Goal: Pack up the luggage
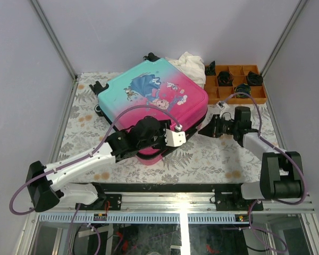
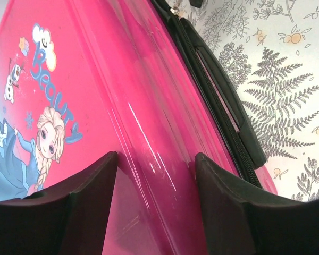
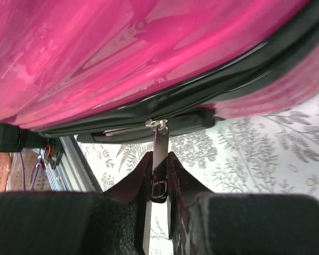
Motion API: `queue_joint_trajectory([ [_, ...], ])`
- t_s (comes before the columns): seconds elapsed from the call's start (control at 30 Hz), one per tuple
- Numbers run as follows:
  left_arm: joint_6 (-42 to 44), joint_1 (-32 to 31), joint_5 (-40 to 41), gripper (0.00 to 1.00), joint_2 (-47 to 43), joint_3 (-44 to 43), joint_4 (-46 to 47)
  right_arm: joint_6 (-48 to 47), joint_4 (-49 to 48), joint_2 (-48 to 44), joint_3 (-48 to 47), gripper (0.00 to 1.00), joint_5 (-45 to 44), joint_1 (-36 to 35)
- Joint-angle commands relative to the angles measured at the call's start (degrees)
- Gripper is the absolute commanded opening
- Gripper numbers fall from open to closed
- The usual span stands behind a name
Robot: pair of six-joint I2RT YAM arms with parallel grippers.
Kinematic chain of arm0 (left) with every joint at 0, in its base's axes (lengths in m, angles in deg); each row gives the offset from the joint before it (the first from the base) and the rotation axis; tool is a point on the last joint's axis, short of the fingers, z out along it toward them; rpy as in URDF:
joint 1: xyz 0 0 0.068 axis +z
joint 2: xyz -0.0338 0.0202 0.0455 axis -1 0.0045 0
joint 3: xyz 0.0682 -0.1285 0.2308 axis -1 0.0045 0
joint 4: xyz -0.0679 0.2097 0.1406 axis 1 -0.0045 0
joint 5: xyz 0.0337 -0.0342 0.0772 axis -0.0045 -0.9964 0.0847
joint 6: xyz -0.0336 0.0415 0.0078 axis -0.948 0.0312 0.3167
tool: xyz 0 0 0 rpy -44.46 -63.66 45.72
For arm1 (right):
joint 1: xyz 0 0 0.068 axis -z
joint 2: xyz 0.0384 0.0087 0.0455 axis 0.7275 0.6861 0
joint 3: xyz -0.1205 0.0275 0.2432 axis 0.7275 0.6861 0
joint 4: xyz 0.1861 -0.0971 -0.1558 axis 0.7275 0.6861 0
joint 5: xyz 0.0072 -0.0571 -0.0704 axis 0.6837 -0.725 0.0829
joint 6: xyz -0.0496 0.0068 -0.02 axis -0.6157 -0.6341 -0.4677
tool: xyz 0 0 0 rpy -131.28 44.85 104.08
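Pink-to-teal suitcase (image 1: 151, 103) lies flat on the bench (image 1: 212, 156). Your right pincer (image 3: 159, 159) pinches its zipper pull (image 3: 158, 141); draw it along the seam while the left pincer (image 2: 157, 156), jaws apart, steadies the lid.

Luggage (image 1: 154, 93) shell: teal grading to pink, with a cartoon princess print. Zip band: black. Zipper pull (image 3: 158, 159): silver. Tablecloth (image 1: 212, 156) beneath the luggage: white, with grey ferns and orange fruit. Tray (image 1: 239, 99) right of the luggage: orange. Cloth (image 1: 189, 62) behind the luggage: white.
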Motion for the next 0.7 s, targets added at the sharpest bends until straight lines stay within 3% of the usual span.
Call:
queue_joint_trajectory([
  [0.0,4.6,5.7,3.4,0.52,-0.2,6.2,-12.7,-3.1,0.9,3.7,-6.6,0.0,-2.0,5.7],
  [0.37,8.7,7.3,1.5,0.44,-2.1,9.8,-14.7,-7.1,0.5,15.7,-19.6,0.0,-1.3,13.9],
  [0.67,10.0,8.4,0.2,0.42,-2.1,10.8,-14.9,-6.2,0.4,27.1,-30.8,0.0,0.4,14.3],
])
